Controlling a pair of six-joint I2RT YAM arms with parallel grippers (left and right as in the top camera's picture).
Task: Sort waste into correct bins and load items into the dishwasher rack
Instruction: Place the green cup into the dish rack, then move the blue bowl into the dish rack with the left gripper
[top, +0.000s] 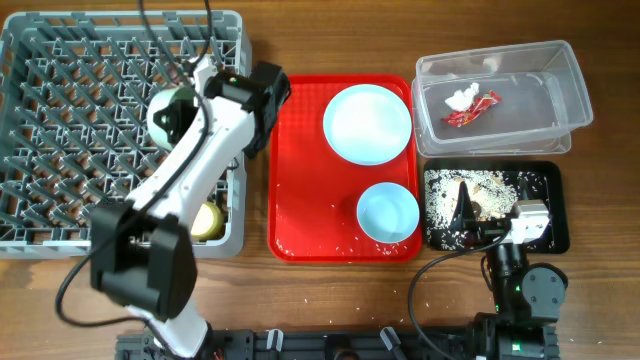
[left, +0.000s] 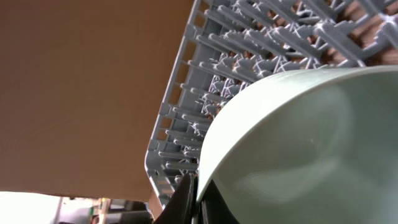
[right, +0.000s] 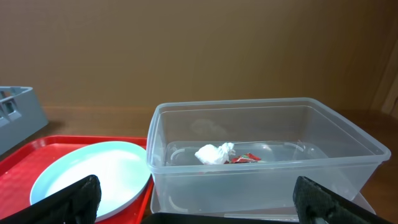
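My left gripper (top: 178, 100) is shut on the rim of the mint-green bowl (top: 165, 112) and holds it tilted over the grey dishwasher rack (top: 60, 150). In the left wrist view the fingers (left: 194, 200) pinch the bowl's edge (left: 298, 143) above the rack's pegs (left: 249, 56). A small yellow cup (top: 208, 222) sits in the rack's near right corner. The pale blue plate (top: 367, 123) and pale blue bowl (top: 388, 213) rest on the red tray. My right gripper (top: 475, 225) is open and empty over the black tray (top: 555, 235). No spoon or fork shows.
The clear tub (top: 575, 100) at the back right holds the white tissue wad (top: 460, 98) and red wrapper (top: 472, 113); both show in the right wrist view (right: 214, 154). Rice crumbs and brown scraps (top: 490, 195) lie in the black tray. The red tray (top: 300, 200) carries stray crumbs.
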